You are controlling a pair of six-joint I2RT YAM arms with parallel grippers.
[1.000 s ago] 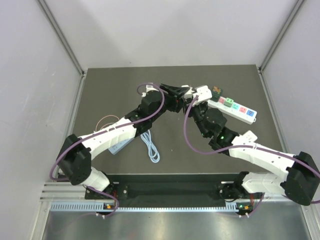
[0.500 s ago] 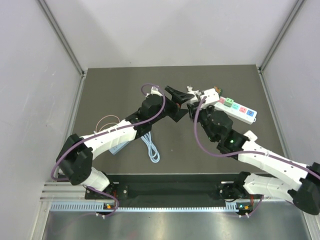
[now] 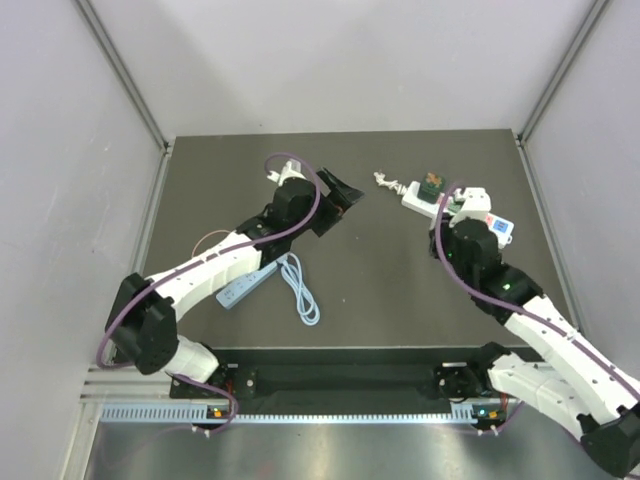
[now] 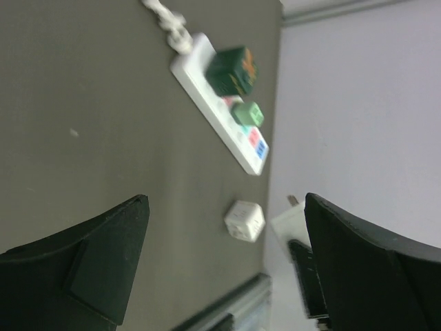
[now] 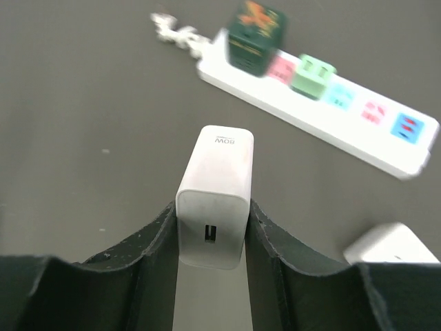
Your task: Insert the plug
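We hold the plug near the strip.
Our right claw clamps the white plug close to the strip by the bench's far right corner; our left claw stands apart.

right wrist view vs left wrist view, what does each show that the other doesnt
Only right wrist: the port face of the white charger, clamped in the right end effector. Only left wrist: the left end effector, open and empty, plus the side wall. Both: the power strip with its dark green adapter and green plug, and the white cube.
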